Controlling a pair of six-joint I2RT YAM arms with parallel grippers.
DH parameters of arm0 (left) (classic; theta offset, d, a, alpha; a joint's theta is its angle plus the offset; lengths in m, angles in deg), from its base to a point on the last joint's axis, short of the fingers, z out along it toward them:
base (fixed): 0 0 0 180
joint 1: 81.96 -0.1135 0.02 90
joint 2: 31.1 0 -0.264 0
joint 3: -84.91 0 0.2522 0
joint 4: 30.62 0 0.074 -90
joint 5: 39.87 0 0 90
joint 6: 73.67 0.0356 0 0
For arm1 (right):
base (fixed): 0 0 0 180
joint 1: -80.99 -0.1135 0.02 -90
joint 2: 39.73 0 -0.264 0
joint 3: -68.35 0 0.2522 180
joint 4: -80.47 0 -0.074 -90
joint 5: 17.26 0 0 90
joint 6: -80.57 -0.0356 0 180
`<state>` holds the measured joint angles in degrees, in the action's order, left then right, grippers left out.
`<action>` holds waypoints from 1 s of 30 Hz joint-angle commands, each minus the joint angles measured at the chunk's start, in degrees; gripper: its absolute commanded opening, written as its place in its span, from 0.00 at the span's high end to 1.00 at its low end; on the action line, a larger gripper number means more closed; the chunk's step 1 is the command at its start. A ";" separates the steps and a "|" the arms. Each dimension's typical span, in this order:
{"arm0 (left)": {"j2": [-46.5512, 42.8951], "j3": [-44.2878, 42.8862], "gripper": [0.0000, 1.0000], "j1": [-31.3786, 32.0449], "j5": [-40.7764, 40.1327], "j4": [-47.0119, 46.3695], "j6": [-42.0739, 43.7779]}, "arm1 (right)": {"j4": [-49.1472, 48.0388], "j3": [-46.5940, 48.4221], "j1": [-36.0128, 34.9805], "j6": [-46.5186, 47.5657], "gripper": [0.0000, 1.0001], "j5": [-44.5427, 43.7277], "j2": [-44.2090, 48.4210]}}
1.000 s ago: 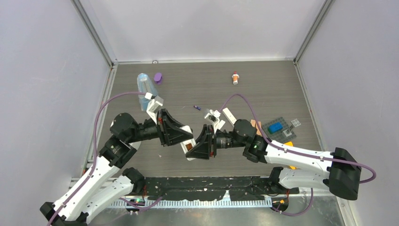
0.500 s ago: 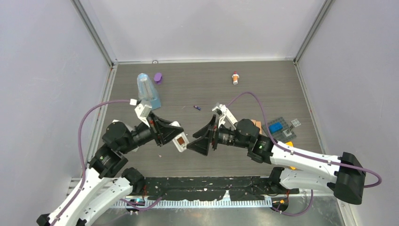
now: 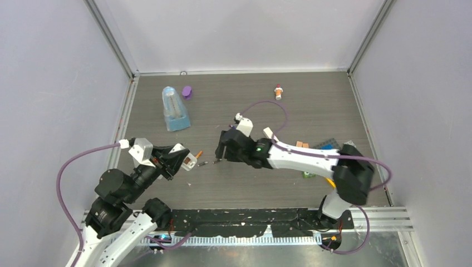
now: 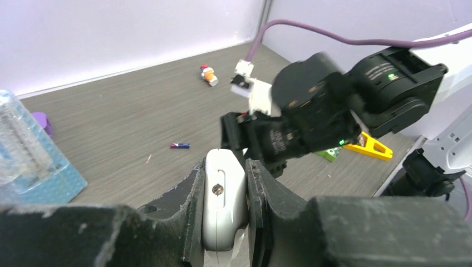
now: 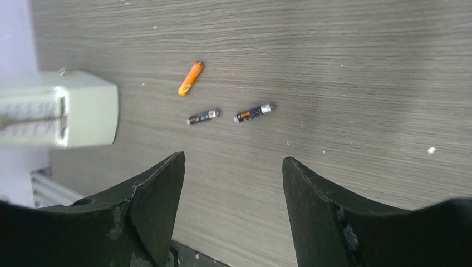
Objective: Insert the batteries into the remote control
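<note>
My left gripper (image 3: 187,162) is shut on the white remote control (image 4: 222,203), clamped on edge between its fingers (image 4: 259,194) above the table. The remote's end also shows in the right wrist view (image 5: 58,115). An orange battery (image 3: 198,154) and two dark batteries (image 3: 203,163) (image 3: 216,161) lie on the table between the grippers. The right wrist view shows the orange one (image 5: 190,78) and the dark ones (image 5: 203,117) (image 5: 254,112). The purple battery (image 4: 179,146) lies farther back. My right gripper (image 3: 221,151) (image 5: 234,161) is open and empty, just right of the dark batteries.
A clear blue bottle (image 3: 174,108) and a purple cap (image 3: 187,91) stand at the back left. A red-and-white little bottle (image 3: 278,92) lies at the back. A brick plate (image 3: 328,146), a green piece (image 3: 309,174) and a yellow piece (image 4: 367,146) lie on the right.
The two grippers have drawn apart. My left gripper pulled back left with the remote. My right arm swung back and down. The orange and dark batteries have come into view on the table.
</note>
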<state>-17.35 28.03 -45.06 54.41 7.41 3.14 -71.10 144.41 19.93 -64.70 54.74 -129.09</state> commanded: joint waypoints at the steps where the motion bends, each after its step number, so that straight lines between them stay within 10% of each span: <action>1: -0.81 -1.28 1.00 0.17 -3.58 -0.13 2.72 | 16.91 13.68 -1.72 -14.40 0.31 -8.66 -9.76; 30: -6.15 1.61 1.00 0.14 -19.73 0.38 0.95 | 41.29 41.97 -1.72 -29.83 0.48 -8.23 -41.31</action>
<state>-22.20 29.85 -45.06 41.40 9.03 4.56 -37.74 181.68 18.36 -92.65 48.95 -166.27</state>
